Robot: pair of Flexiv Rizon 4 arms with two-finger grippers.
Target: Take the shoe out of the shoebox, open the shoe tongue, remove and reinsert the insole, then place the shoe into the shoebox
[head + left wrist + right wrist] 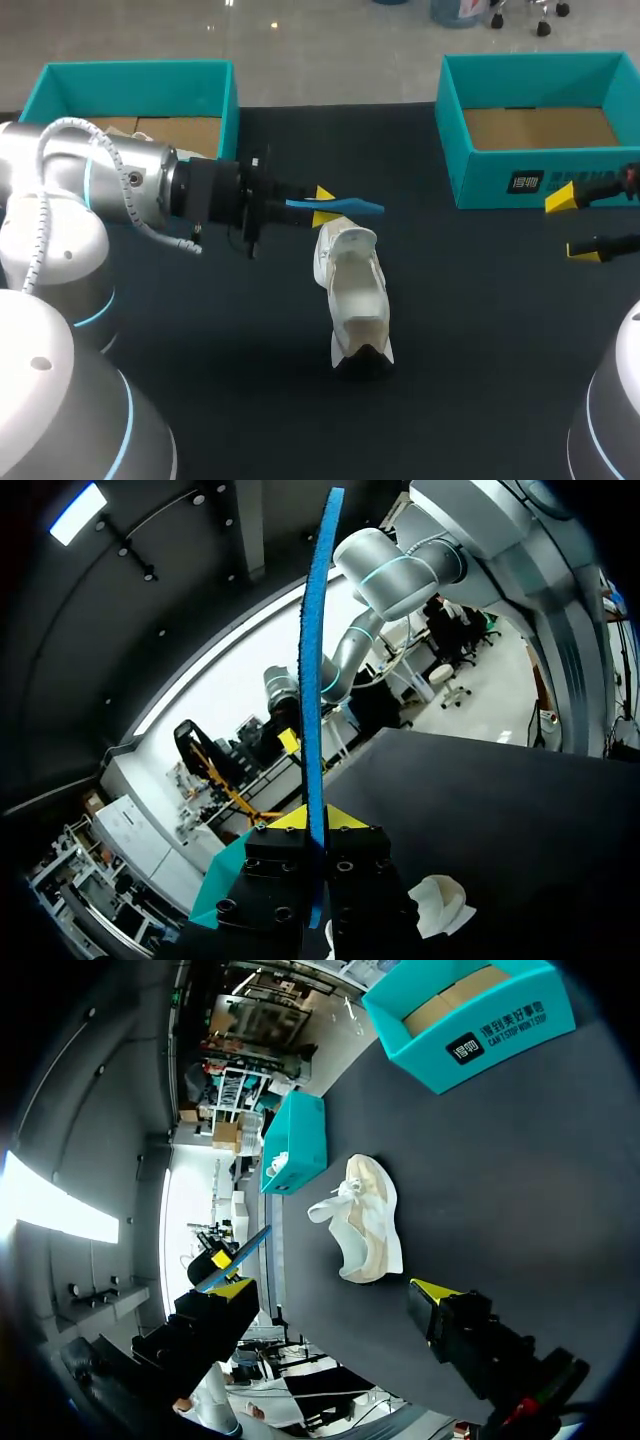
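The thin blue insole [360, 206], clamped at one end between the left gripper's [322, 205] fingers, juts far past the tips. It could buckle or miss the opening on reinsertion. The cream shoe [355, 300] lies just below those tips, mouth gaping, while the right gripper's [572, 224] fingers stand apart, empty, well away.

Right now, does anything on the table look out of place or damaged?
Nothing looks spilled or damaged. Only the blue insole is out of place: it is outside the white shoe, pinched by the fingers of the left gripper and held close to the shoe. That fits the removal step.
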